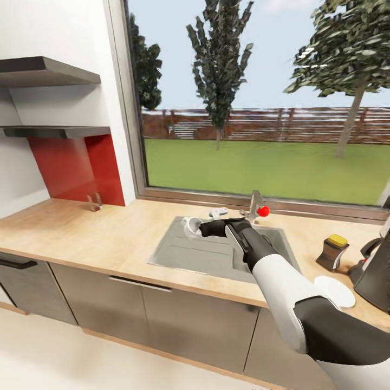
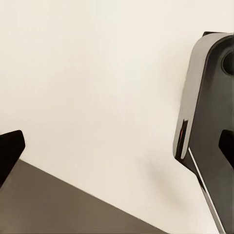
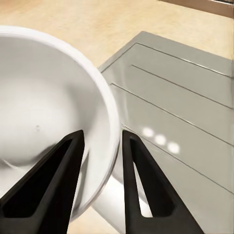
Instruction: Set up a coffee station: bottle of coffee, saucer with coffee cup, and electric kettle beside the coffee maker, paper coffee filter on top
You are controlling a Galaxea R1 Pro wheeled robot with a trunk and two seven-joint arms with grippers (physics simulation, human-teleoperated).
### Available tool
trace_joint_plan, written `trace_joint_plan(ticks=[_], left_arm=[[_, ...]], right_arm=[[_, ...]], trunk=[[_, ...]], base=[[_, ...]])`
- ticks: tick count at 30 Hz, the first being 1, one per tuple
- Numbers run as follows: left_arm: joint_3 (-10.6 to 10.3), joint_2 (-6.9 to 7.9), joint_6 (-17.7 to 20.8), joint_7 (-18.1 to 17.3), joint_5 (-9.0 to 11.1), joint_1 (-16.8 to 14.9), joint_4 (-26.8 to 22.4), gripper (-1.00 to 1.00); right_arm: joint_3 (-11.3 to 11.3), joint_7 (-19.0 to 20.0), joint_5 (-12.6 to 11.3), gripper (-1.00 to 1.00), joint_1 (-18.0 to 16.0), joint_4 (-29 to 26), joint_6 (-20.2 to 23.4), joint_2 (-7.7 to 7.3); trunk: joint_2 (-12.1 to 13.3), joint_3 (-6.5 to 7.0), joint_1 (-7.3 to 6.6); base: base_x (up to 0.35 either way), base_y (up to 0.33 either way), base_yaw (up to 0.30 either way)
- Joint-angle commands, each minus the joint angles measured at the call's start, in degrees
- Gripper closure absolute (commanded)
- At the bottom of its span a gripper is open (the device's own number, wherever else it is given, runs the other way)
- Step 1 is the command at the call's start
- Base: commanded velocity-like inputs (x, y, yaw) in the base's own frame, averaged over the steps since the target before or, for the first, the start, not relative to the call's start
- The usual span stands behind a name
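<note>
Over the sink (image 1: pixel 179 254), my right gripper (image 1: pixel 201 228) is shut on the rim of the white coffee cup (image 1: pixel 189 226), which is tipped on its side. Up close, one finger (image 3: pixel 58 180) is inside the coffee cup (image 3: pixel 44 112) and the other is outside its wall. The bottle of coffee (image 1: pixel 332 252), dark with a yellow cap, stands on the kitchen countertop (image 1: pixel 81 227) at the right. In front of it lies the white saucer (image 1: pixel 334 291). The dark coffee maker (image 1: pixel 379 279) is cut off by the right edge. My left gripper (image 2: pixel 122 139) is open over a pale surface.
A faucet (image 1: pixel 254 203) with a red knob (image 1: pixel 263 210) stands behind the sink, with a small white object (image 1: pixel 218 212) beside it. Two dark shelves (image 1: pixel 51 73) hang at the upper left above a red backsplash. A small metal holder (image 1: pixel 95 203) stands at the wall.
</note>
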Motion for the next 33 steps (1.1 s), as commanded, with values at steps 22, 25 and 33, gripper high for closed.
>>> trace_joint_plan(ticks=[22, 25, 33], left_arm=[[0.25, -0.37, -0.1, -0.13, 0.06, 0.02, 0.24, -1.0], [0.25, -0.37, -0.1, -0.11, 0.06, 0.02, 0.26, -1.0], [0.25, -0.37, -0.1, -0.06, 0.06, 0.02, 0.2, -1.0]], right_arm=[[0.02, 0.22, -0.16, 1.0, -0.06, -0.04, 0.3, 0.01], [0.01, 0.22, -0.15, 1.0, -0.06, -0.04, 0.3, 0.01], [0.04, 0.22, -0.17, 1.0, -0.06, -0.04, 0.31, 0.01]], trunk=[[-0.13, 1.12, 0.04], [-0.13, 1.29, 0.04], [-0.13, 1.75, 0.04]], base=[[0.059, 0.095, -0.233], [0.009, 0.007, -0.233], [0.001, 0.145, -0.235]])
